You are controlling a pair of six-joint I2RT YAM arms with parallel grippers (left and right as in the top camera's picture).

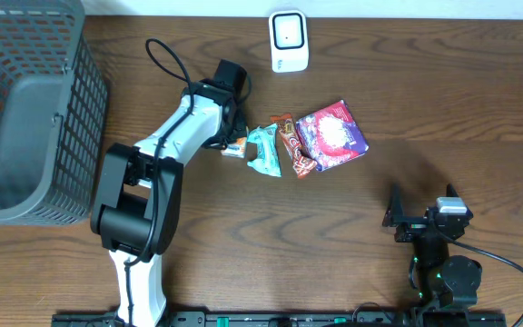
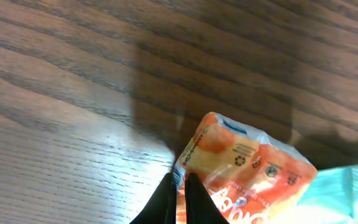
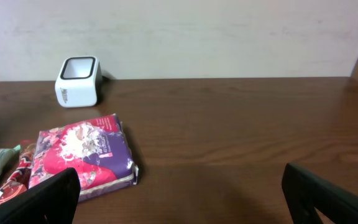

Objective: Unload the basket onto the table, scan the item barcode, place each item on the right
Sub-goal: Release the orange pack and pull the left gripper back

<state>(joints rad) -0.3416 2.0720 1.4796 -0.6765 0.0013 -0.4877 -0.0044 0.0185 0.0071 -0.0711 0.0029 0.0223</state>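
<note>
Dark wood-grain bench fills every view, with a pale wall behind it. Nearest the robot, the right gripper (image 3: pixel 182 186) is parked at the bench's near right corner. Its jaws are spread wide and hold nothing, and it sits well apart from the goods.

Further out, the left gripper (image 2: pixel 179 182) is pinched tight on the near edge of the orange packet (image 2: pixel 247 168). The packet lies flat on the bench. Its long axis runs away from the fingertips and off to the right, where its far end touches a teal packet (image 1: pixel 263 150). A brown bar (image 1: pixel 294 151) and a purple-pink packet (image 1: pixel 332 136) lie in a row beyond that.

Farthest off, the white scanner (image 1: pixel 289 41) stands at the back edge, beyond the left gripper and a little to its right. A grey basket (image 1: pixel 25 109) stands at the far left.

The left arm is much the nearer to the scanner, so the carry looks to be forward and slightly rightward. No barcode shows on the upturned face, only small printed symbols, so the packet may need turning.
</note>
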